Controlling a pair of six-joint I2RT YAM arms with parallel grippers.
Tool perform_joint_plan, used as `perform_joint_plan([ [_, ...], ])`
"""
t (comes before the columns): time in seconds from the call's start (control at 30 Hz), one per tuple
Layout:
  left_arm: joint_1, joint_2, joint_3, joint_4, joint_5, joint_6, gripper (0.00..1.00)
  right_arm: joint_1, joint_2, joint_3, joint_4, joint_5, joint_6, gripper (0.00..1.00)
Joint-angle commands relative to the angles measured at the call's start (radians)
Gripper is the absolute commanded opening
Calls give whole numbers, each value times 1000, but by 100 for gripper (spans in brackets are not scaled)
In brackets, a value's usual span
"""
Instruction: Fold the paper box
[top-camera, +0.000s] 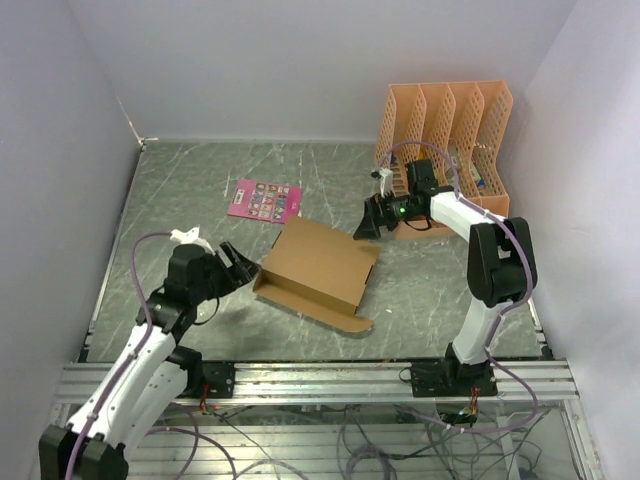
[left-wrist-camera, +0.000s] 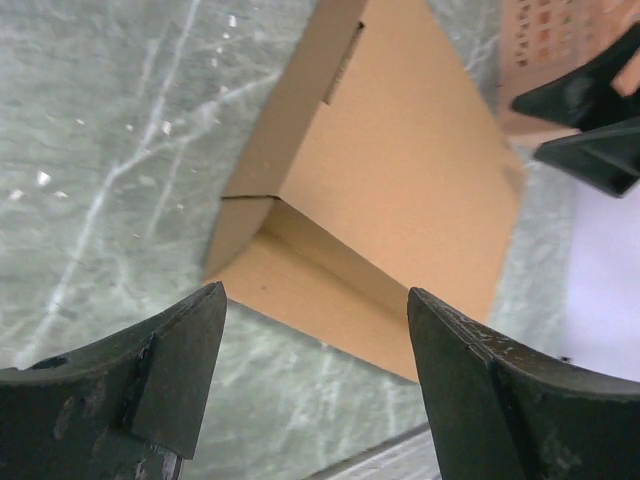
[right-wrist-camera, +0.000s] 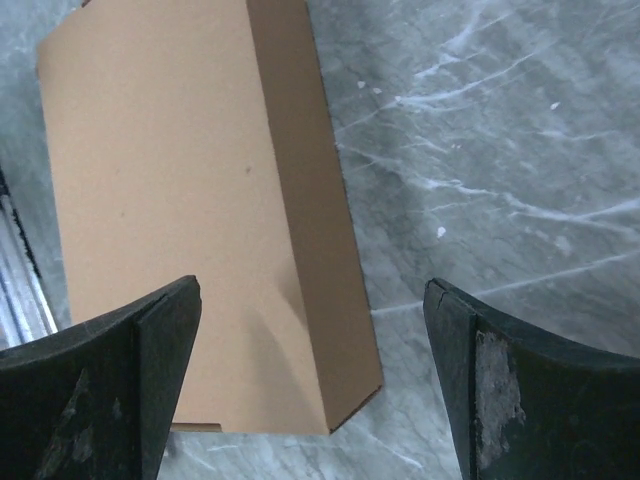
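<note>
The brown cardboard paper box (top-camera: 318, 270) lies in the middle of the table, lid down, with a flap sticking out at its near right corner. My left gripper (top-camera: 240, 264) is open and empty just off the box's left end. In the left wrist view the box (left-wrist-camera: 390, 190) fills the middle beyond my open fingers (left-wrist-camera: 180, 370). My right gripper (top-camera: 367, 220) is open and empty, hovering at the box's far right corner. In the right wrist view the box (right-wrist-camera: 190, 200) lies below and to the left between my fingers (right-wrist-camera: 470, 380).
An orange lattice file organizer (top-camera: 450, 140) stands at the back right, close behind my right arm. A small pink printed card (top-camera: 265, 200) lies flat at the back, left of centre. Grey walls enclose the table on three sides.
</note>
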Motion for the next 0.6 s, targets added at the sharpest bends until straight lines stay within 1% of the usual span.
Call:
perform_joint_plan([
  [0.0, -8, -106, -73, -11, 87, -217, 85, -2, 19, 3, 3, -55, 58, 91],
  [0.1, -14, -110, -148, 76, 110, -289, 89, -2, 0, -39, 22, -59, 72, 90],
  [0.17, -24, -83, -186, 157, 127, -333, 91, -1, -10, -61, 27, -52, 78, 89],
  [0.2, -31, -65, -192, 172, 120, -350, 92, 0, -15, -69, 26, -50, 78, 88],
  [0.33, -96, -6, -184, 174, 47, -397, 94, 7, -34, -97, 33, -37, 83, 85],
  [0.57, -182, 57, -212, 300, -40, -481, 95, 21, -48, -116, 38, -35, 101, 79],
])
